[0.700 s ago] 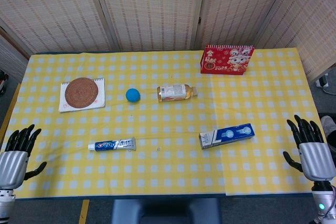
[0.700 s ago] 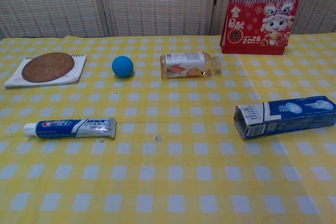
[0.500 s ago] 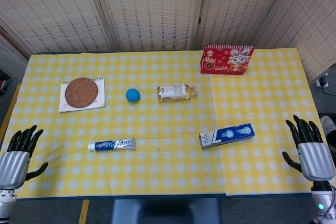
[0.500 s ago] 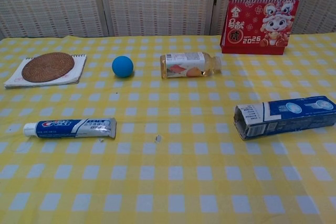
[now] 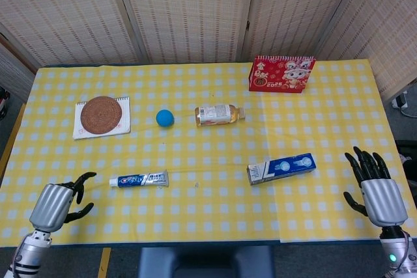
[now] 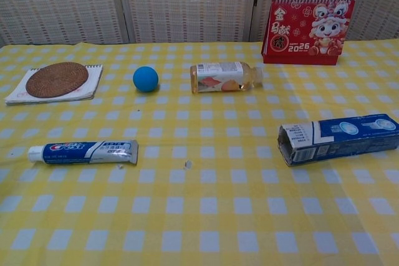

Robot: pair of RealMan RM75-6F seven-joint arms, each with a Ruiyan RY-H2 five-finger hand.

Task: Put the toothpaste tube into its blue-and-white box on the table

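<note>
Both hands sit at the near edge of the tabletop [image 5: 326,213] in the head view, and neither shows in the chest view. At the near-left corner, the left hand [image 5: 57,201] holds nothing, its dark fingers [image 5: 83,177] partly curled and pointing toward the toothpaste tube, with a gap between them and the tube's cap end. At the near-right corner, the right hand [image 5: 374,189] is spread wide, its fingers [image 5: 365,161] pointing toward the far side, and it holds nothing either; it lies well apart from the box.

The white-and-blue toothpaste tube [image 5: 139,180] lies flat on the yellow-and-white checked cloth, near the front left, with its white cap to the left and its crimped end to the right. The long blue-and-white cardboard box [image 5: 281,168] lies on its side toward the front right, well apart from the tube, its open grey-white end turned to the left.

Farther back, a round woven brown coaster [image 5: 101,114] rests on a white spiral notebook [image 5: 125,127] at the left. A small blue ball [image 5: 165,118] lies just beside a clear plastic bottle of amber drink [image 5: 218,114], which is on its side with the cap to the right. A red desk calendar [image 5: 281,73] stands upright at the far right.
</note>
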